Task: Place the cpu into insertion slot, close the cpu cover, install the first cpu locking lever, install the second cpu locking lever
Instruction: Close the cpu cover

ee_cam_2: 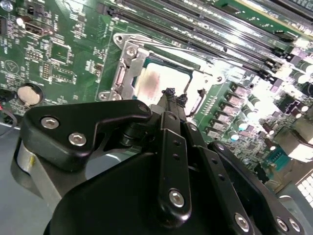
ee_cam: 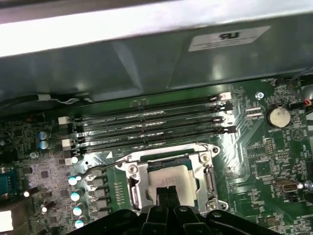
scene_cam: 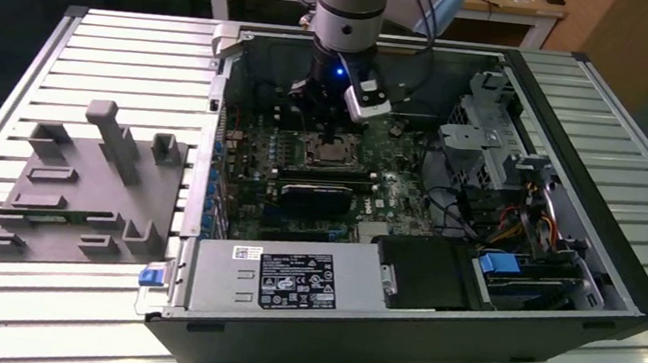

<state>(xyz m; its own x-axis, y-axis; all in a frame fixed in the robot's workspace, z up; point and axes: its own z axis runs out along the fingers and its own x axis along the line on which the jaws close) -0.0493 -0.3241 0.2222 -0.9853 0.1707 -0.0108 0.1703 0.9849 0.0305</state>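
The cpu (ee_cam: 168, 177) (ee_cam_2: 152, 81), a dull silver square, lies in the insertion slot (scene_cam: 329, 153) on the green board. The cpu cover (ee_cam: 134, 183) (ee_cam_2: 128, 68), a silver frame with a cut-out centre, lies flat around it. My gripper (ee_cam: 167, 192) (ee_cam_2: 172, 94) (scene_cam: 328, 139) hangs just above the chip's edge, black fingertips pressed together and nothing between them. A thin wire lever (ee_cam: 100, 169) sticks out sideways from one side of the socket. Another wire (ee_cam: 161, 150) runs along the side nearest the memory slots.
Long black memory slots (ee_cam: 146, 122) (ee_cam_2: 220, 29) run beside the socket. A coin cell (ee_cam: 278, 116) sits on the board. In the exterior view, a black block (scene_cam: 311, 196), the power supply (scene_cam: 279, 280) and the drive cage (scene_cam: 495, 136) crowd the case. A grey fixture (scene_cam: 85, 185) lies outside.
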